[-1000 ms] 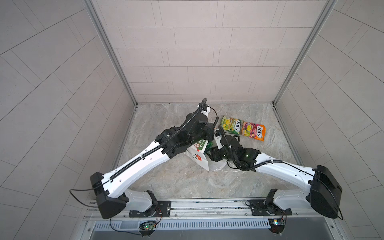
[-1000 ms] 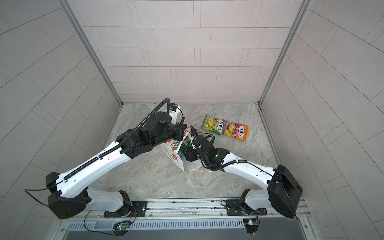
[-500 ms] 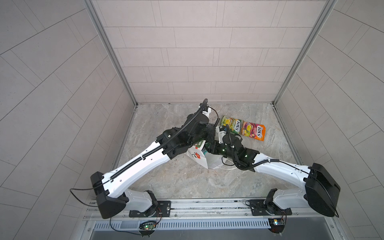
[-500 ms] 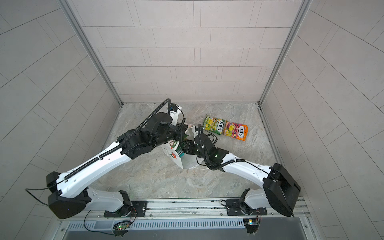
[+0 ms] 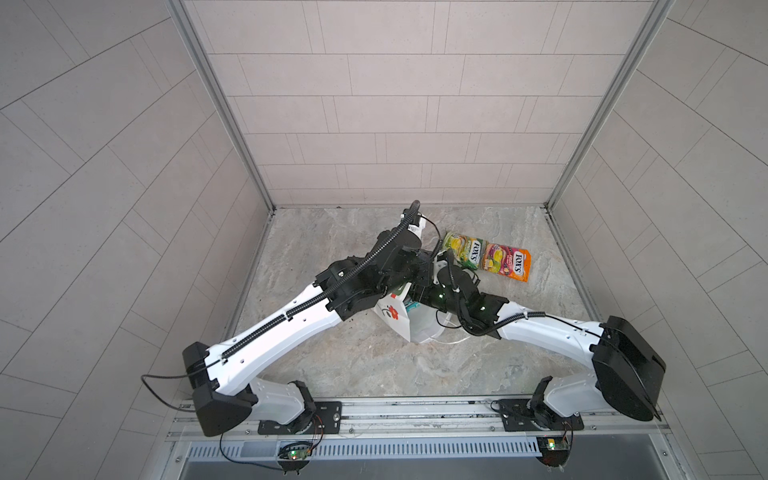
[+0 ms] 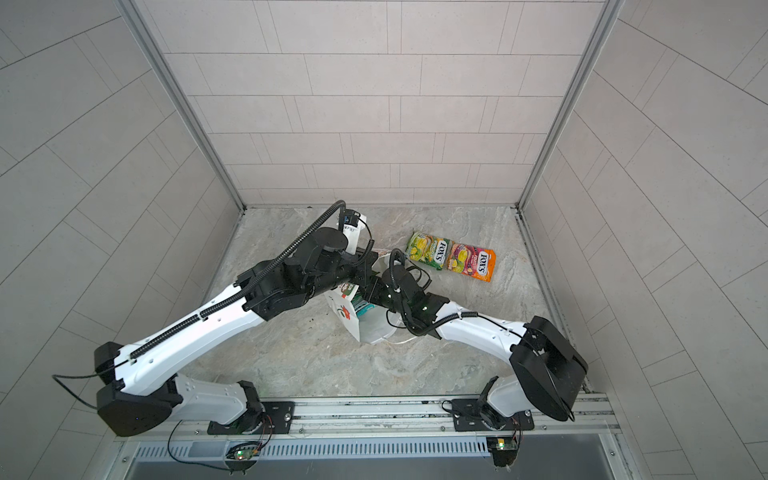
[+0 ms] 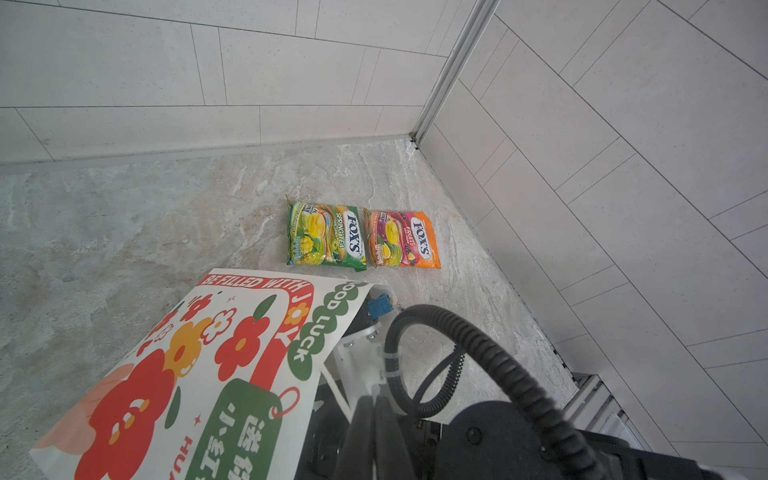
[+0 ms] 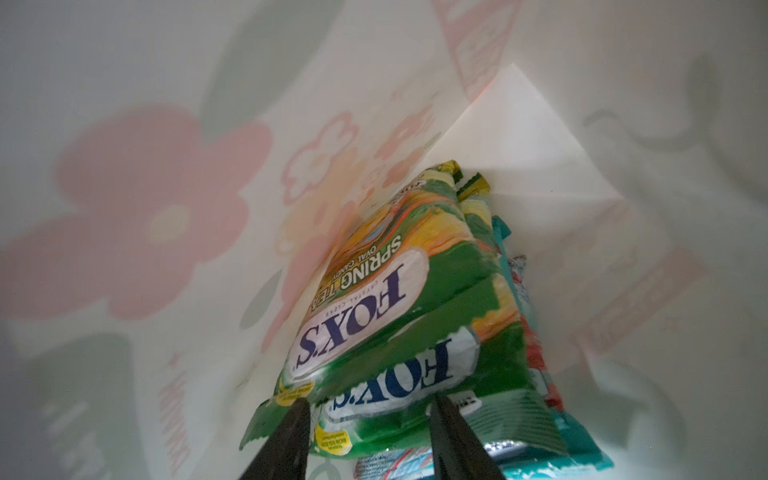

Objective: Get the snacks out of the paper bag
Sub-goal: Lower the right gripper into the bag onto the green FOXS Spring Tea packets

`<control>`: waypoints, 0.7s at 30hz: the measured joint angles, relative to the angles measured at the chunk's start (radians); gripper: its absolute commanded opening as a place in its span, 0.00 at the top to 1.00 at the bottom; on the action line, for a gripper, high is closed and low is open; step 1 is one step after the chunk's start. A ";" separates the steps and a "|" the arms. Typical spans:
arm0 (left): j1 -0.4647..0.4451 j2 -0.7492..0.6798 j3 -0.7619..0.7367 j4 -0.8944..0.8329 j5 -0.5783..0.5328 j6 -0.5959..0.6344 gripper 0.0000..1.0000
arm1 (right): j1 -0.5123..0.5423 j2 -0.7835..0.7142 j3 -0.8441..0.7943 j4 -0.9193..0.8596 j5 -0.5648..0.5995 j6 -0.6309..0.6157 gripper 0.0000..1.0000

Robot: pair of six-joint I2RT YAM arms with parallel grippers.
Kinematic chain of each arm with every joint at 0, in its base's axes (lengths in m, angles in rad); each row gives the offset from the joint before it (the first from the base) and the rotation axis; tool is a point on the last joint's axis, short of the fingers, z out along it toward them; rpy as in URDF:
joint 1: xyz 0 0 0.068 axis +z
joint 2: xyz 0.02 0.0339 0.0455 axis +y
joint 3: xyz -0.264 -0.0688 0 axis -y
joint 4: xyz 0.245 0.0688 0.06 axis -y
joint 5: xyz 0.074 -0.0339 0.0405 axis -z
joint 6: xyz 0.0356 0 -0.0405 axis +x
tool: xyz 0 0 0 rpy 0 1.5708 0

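Note:
The white paper bag (image 5: 392, 316) (image 6: 347, 318) with red flowers stands tilted mid-floor, its printed side close in the left wrist view (image 7: 187, 374). My left gripper (image 7: 376, 419) is shut at the bag's mouth, apparently on its white cord handle. My right gripper (image 8: 370, 415) is inside the bag, open, its fingers (image 8: 299, 419) astride the end of a green snack packet (image 8: 415, 374). Another green packet (image 8: 374, 291) and a teal one (image 8: 540, 374) are stacked with it. Two snacks lie on the floor beyond the bag: green-yellow (image 5: 463, 248) (image 7: 326, 235) and orange-pink (image 5: 506, 262) (image 7: 401, 239).
Tiled walls close in the marble floor (image 5: 332, 365) on three sides. The right arm's wrist and black cable (image 7: 478, 357) crowd the bag's mouth beside my left gripper. The arms' base rail (image 5: 415, 415) runs along the front edge.
My right gripper has pushed further into the bag towards the packets, and its fingers have drawn closer together. The left arm has barely moved.

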 measured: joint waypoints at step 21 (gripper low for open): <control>-0.013 0.003 0.000 0.000 -0.011 0.003 1.00 | 0.000 0.110 0.071 0.013 0.053 0.060 0.70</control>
